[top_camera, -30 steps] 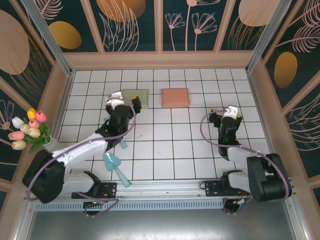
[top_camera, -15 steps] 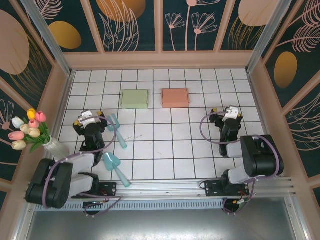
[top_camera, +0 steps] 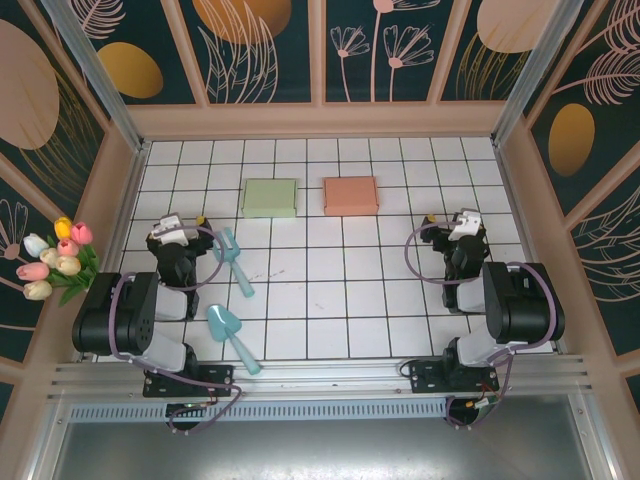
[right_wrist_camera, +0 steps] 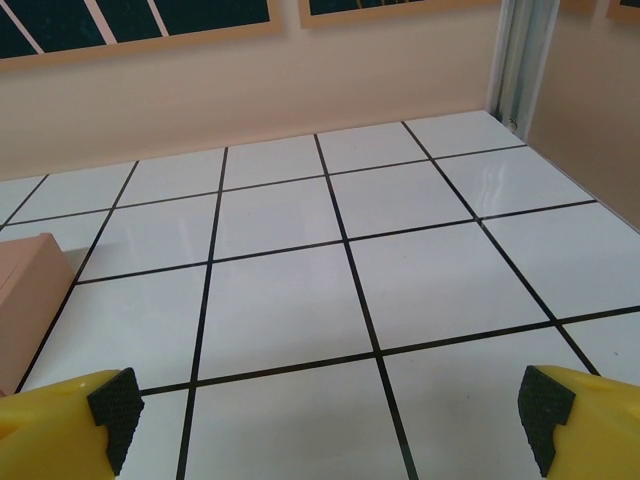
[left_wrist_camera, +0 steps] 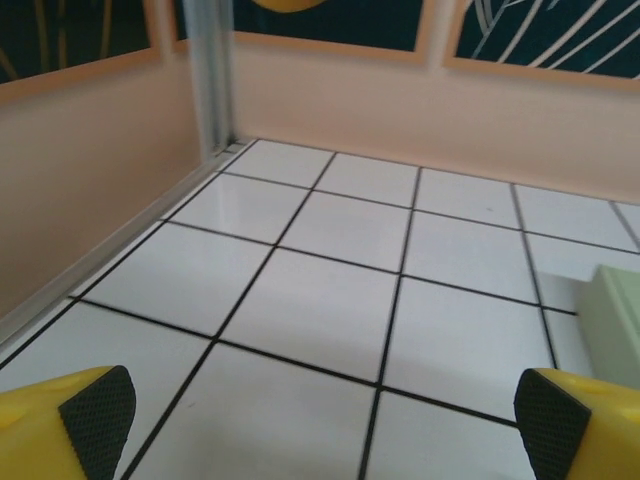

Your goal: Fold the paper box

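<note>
On the surface [top_camera: 330, 300] the green paper box [top_camera: 270, 197] and pink paper box [top_camera: 351, 195] sit toward the far wall, well apart from the left hand [top_camera: 172, 235] and right hand [top_camera: 465, 226], both spread wide and empty, so a long reach might shove one or clip the teal scoops [top_camera: 222, 322].

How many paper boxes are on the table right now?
2. The green box sits on the far side, left of centre. The salmon box lies just to its right, with a gap between them. Nothing in view looks able to hide a third.
</note>
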You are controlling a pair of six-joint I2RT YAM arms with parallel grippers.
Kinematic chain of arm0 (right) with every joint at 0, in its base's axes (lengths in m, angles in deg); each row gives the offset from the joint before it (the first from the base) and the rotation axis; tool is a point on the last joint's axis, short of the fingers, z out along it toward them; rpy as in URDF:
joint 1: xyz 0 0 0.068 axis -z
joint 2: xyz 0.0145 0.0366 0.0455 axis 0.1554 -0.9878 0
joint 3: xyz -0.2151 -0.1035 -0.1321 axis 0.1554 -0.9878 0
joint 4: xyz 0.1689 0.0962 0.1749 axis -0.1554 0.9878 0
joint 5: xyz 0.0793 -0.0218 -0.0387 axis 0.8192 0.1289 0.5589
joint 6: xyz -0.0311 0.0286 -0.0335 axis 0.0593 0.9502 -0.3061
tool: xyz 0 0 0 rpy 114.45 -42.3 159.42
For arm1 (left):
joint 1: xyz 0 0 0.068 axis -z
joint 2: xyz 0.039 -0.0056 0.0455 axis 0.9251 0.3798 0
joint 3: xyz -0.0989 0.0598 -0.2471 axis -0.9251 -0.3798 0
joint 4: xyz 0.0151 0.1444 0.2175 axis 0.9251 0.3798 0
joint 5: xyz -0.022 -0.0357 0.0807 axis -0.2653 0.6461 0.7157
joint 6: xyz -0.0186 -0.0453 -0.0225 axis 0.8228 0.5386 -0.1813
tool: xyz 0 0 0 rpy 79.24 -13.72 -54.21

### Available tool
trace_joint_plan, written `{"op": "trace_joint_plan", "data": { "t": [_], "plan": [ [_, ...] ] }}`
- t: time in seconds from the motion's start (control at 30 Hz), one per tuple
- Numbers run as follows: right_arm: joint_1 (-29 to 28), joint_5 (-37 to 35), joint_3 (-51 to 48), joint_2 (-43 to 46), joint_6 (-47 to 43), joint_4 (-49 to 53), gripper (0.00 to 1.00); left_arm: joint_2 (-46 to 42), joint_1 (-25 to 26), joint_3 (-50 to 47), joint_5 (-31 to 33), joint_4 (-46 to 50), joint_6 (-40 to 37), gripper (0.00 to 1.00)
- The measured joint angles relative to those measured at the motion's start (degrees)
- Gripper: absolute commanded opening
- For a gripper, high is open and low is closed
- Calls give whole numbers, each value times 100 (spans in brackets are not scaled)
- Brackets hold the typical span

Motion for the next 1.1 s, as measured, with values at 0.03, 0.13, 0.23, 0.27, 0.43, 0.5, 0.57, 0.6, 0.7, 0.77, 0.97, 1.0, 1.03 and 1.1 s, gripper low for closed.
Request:
{"op": "trace_joint_plan", "data": {
  "t": [0.03,0.13,0.23,0.27,0.43,0.5,0.57,0.6,0.7,0.77,0.97,1.0,1.03,1.1],
  "plan": [
    [0,0,0,0,0,2,99,0,0,17,-68,-28,-13,99],
    [0,17,2,0,2,2,99,0,2,35,-184,-50,-57,99],
    [0,37,9,0,2,2,99,0,61,74,-249,-33,-166,99],
    [0,39,11,0,4,2,99,0,94,87,-273,-35,-205,99],
    [0,39,11,0,17,2,99,0,131,105,-352,-26,-293,99],
    [0,39,11,0,17,2,99,0,131,105,-372,-26,-304,99],
    [0,39,11,0,17,2,99,0,131,105,-393,-26,-313,99],
    [0,39,11,0,17,2,99,0,131,105,-393,-26,-315,99],
    [0,39,11,0,17,2,99,0,131,105,-393,-26,-315,99],
    [0,39,11,0,17,2,99,0,131,105,-396,-26,-315,99],
    [0,39,11,0,17,2,99,0,131,116,-409,-17,-315,99],
    [0,39,11,0,17,2,99,0,131,129,-415,0,-315,99],
    [0,39,11,0,17,2,99,0,129,157,-444,28,-313,99],
    [0,39,11,0,17,2,99,0,101,208,-529,72,-313,99]
  ]
}}
